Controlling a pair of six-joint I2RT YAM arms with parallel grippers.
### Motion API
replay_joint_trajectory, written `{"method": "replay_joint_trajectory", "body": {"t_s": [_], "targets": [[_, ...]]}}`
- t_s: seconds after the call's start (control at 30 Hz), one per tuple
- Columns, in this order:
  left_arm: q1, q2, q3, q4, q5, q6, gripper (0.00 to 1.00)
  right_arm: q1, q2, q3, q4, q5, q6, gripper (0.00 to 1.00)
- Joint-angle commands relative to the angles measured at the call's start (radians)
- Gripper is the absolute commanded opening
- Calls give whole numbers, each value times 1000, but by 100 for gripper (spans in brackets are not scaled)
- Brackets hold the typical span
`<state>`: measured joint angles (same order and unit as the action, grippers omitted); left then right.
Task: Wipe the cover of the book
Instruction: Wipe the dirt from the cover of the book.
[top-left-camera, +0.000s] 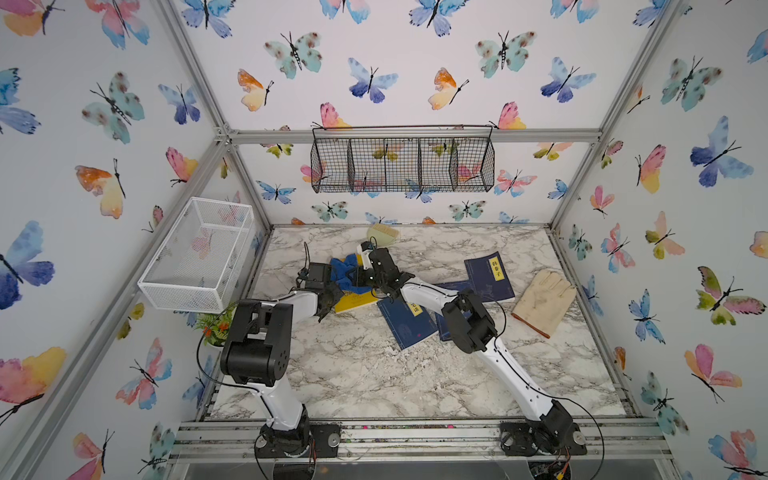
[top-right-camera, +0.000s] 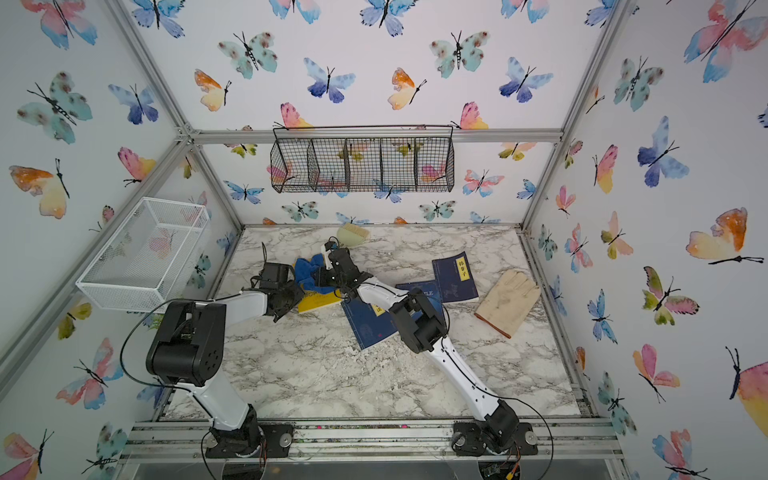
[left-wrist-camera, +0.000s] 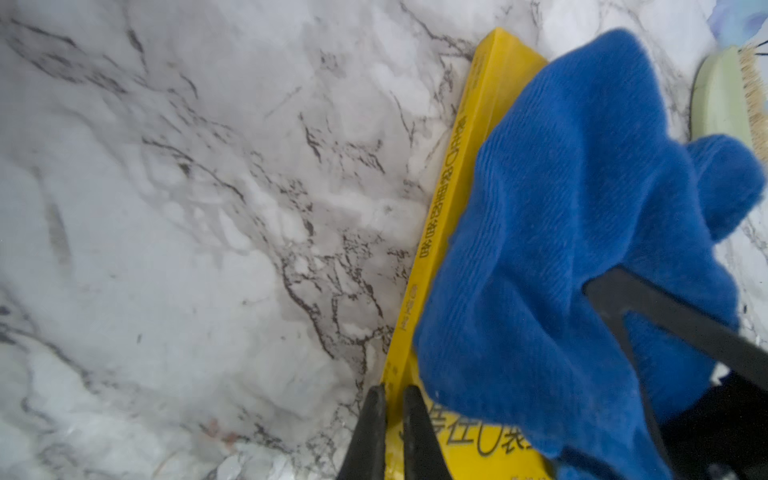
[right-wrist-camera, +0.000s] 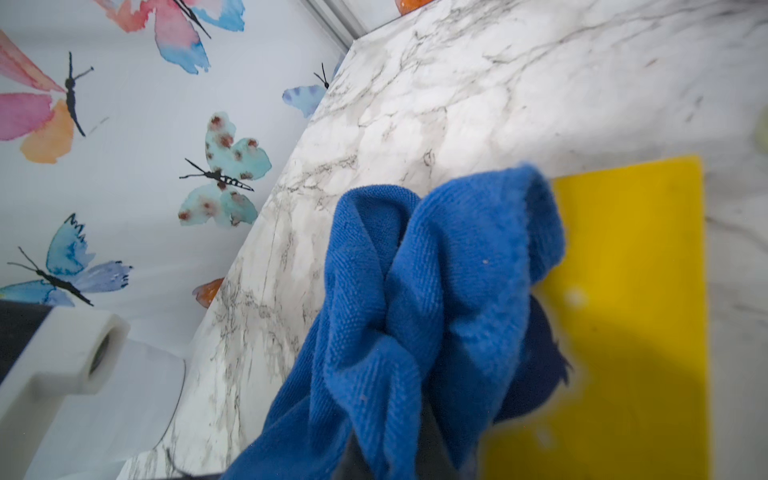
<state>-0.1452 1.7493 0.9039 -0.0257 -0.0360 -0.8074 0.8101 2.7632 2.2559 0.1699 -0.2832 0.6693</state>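
Where the yellow book (top-left-camera: 355, 302) lies flat on the marble table (top-left-camera: 374, 374), left of centre, the blue cloth (top-left-camera: 344, 270) is bunched over the far part of its cover. Left gripper (left-wrist-camera: 392, 395): fingers (left-wrist-camera: 372, 428) nearly together, astride the book's spine edge at a near corner. They seem to pinch it, though the contact sits at the frame's margin. Right gripper (top-left-camera: 365, 279): fingers clamped on the cloth, held just above the cover.

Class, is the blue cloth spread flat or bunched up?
Bunched up: the blue cloth shows deep folds, covering part of the yellow book.
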Motion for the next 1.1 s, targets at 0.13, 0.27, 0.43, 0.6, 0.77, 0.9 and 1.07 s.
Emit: {"method": "replay_joint_trajectory", "body": {"t_s": [0.13, 0.27, 0.43, 0.6, 0.77, 0.9, 1.07], "targets": [[-7, 32, -59, -149, 35, 20, 9, -5, -40, -210, -109, -13, -10, 1], [-5, 32, -62, -143, 37, 21, 9, 12, -197, -479, -43, -60, -39, 1], [-2, 32, -65, -140, 38, 21, 8, 32, -284, -582, -36, -103, -99, 1], [-3, 30, -64, -144, 35, 16, 8, 32, -217, -435, -75, -88, -103, 1], [-3, 18, -77, -143, 37, 7, 8, 28, -51, -153, -161, -44, -96, 1], [-3, 8, -88, -138, 49, 2, 8, 19, 22, -76, -137, 9, -66, 2], [-4, 4, -91, -133, 56, 5, 8, -21, 29, -81, -96, 91, -5, 4]]}}
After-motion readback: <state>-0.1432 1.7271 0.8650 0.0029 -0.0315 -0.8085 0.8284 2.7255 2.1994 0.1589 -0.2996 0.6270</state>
